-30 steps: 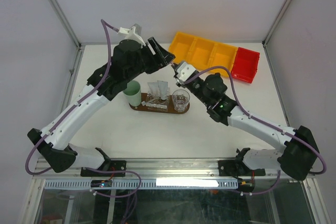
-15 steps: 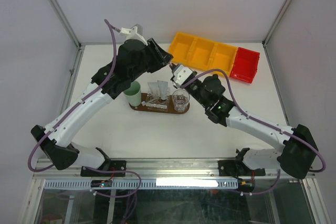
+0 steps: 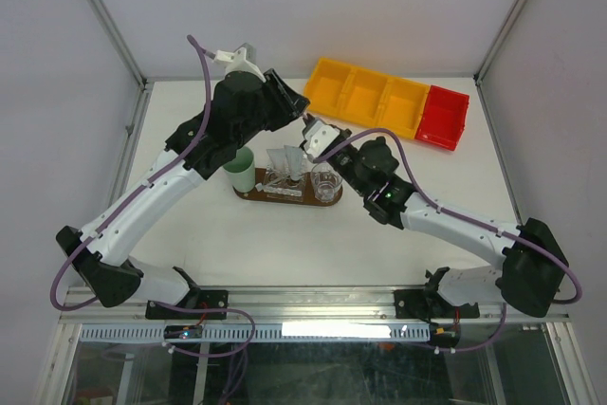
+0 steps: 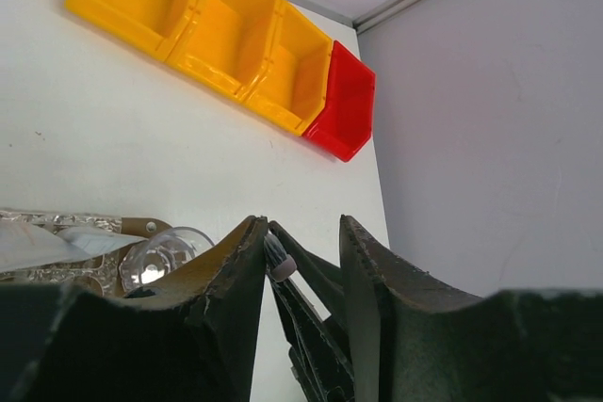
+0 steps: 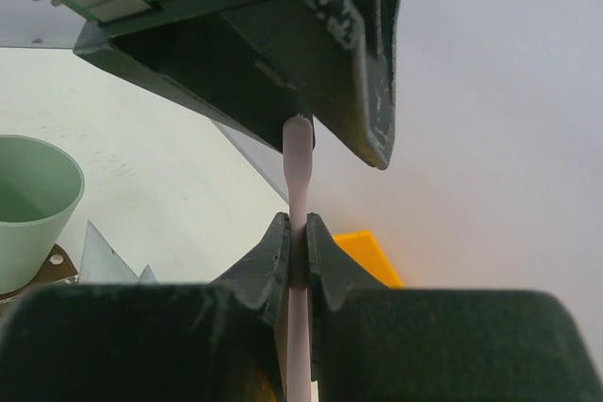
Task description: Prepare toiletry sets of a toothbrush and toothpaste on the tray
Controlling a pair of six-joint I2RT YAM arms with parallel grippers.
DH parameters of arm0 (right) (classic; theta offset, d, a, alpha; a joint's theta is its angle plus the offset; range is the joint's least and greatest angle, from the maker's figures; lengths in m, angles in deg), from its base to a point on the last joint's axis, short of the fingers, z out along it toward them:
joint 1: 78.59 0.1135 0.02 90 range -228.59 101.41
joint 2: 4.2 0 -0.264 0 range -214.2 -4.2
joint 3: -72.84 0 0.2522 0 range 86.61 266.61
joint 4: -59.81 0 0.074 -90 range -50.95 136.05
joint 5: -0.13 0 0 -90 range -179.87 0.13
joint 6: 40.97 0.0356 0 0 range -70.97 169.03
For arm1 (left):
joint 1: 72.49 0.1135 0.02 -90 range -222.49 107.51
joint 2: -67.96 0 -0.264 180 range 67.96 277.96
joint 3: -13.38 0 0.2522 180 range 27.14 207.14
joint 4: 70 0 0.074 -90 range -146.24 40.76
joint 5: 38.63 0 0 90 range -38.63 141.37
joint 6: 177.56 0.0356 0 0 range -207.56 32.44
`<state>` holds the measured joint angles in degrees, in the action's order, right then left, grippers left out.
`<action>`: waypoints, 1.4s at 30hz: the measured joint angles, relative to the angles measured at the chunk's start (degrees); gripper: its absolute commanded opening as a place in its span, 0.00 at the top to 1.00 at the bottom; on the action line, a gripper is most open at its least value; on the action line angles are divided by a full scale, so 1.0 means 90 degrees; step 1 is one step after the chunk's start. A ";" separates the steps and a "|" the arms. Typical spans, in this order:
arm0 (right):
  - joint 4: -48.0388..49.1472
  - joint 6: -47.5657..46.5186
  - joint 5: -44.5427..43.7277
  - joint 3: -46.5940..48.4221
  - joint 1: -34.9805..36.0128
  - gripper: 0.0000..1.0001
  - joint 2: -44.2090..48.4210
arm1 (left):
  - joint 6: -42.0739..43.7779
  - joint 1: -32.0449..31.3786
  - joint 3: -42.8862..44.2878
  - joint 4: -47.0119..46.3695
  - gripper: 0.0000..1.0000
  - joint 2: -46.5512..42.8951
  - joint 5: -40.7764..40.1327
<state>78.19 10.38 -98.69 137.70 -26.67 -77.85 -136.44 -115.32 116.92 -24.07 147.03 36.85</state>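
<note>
Your arms meet tip to tip, left gripper (image 4: 303, 225) half-closed over the tightly pinched right gripper (image 5: 294, 233).

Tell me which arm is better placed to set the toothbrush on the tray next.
Left, probably: the right tool is shut on the toothbrush, high above the tray. The left tool brackets its far end, closing to take it over.

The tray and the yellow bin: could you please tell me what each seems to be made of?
The tray looks like wood: dark brown with little sheen, though any grain is too small to see. The yellow bin looks like moulded plastic: uniform saturated colour, smooth and slightly glossy walls, rounded dividers.
</note>
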 measured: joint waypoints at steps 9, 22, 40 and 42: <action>0.0185 -0.0090 -0.0165 0.0000 0.0058 1.00 -0.0029 | 0.0019 0.0000 -0.0002 0.0005 0.88 0.0000 -0.0090; -0.0498 -0.0046 -0.0107 0.0163 0.0100 0.52 0.0015 | 0.0097 -0.0041 -0.0291 0.0039 1.00 -0.0165 -0.0330; -0.3932 0.3232 -0.0418 0.0736 0.0119 0.01 0.1950 | 0.1430 -0.0114 -0.0882 -0.0095 1.00 -0.1494 -0.0668; -0.4167 0.3473 -0.0937 0.0702 0.0058 0.00 0.2025 | 0.1758 -0.0126 -0.1073 -0.0085 1.00 -0.1693 -0.0668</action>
<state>40.68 41.63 -107.12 144.01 -26.15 -59.62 -120.62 -116.45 107.26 -24.84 131.79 30.84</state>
